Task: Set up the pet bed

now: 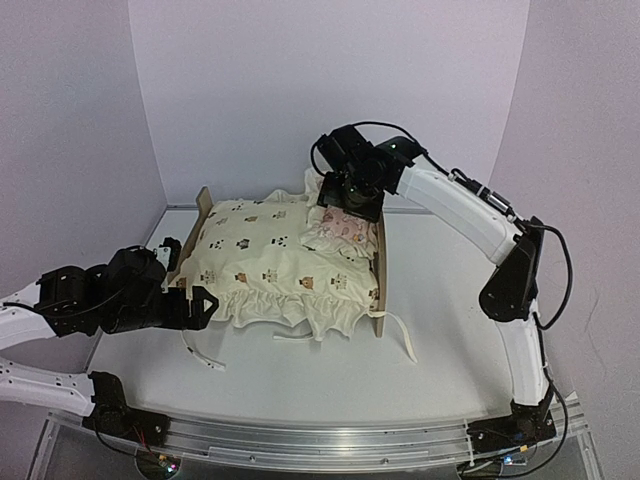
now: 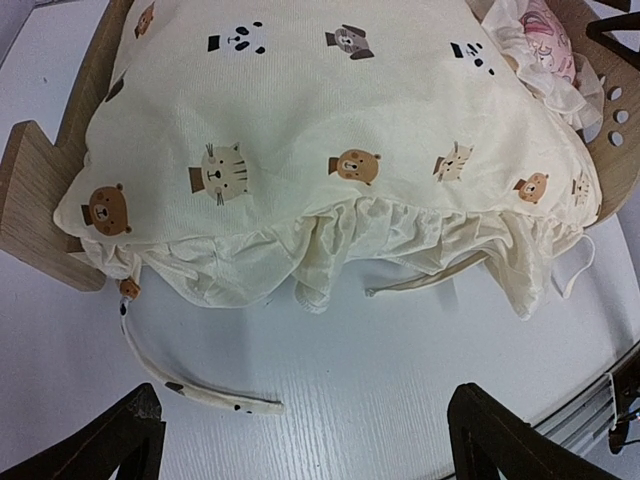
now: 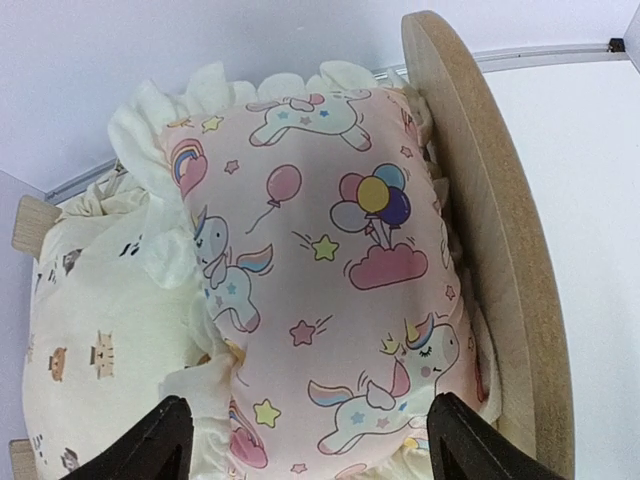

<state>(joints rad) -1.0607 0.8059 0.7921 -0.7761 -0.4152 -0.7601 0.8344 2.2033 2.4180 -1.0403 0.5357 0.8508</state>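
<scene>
The pet bed [image 1: 380, 275] is found on the white bench [image 1: 450, 350], towards the back and between the two arms. Its rounded headboard [image 3: 480, 200] is turned to the right and its flat footboard [image 2: 40, 190] to the left. The cream animal-print cushion [image 1: 275, 265] is already laid over the frame and covers it from end to end, so the mattress base beneath cannot be seen. The small pink pillow [image 3: 330, 270] is set on top of the cushion and is pressed against the headboard. The main steps of the task are therefore judged to be done.

What is left is judged to be tidying. The ruffle of the cushion is seen spilling over the near side of the frame and onto the bench. A tie [image 2: 190, 385] lies loose on the bench near the footboard, and another [image 1: 400, 335] trails out past the headboard. Whether the ties are meant to be fastened cannot be told from the pictures. The cushion also bulges on the near side and may need to be pushed square.

The left hand [image 2: 310, 450] is held well above the bench just in front of the footboard corner, its fingers spread wide and nothing between them. The right hand [image 3: 310, 450] is held over the pillow with its fingers parted either side of the pillow's lower edge. Nothing is gripped by it, and whether the fingers touch the fabric cannot be told.
</scene>
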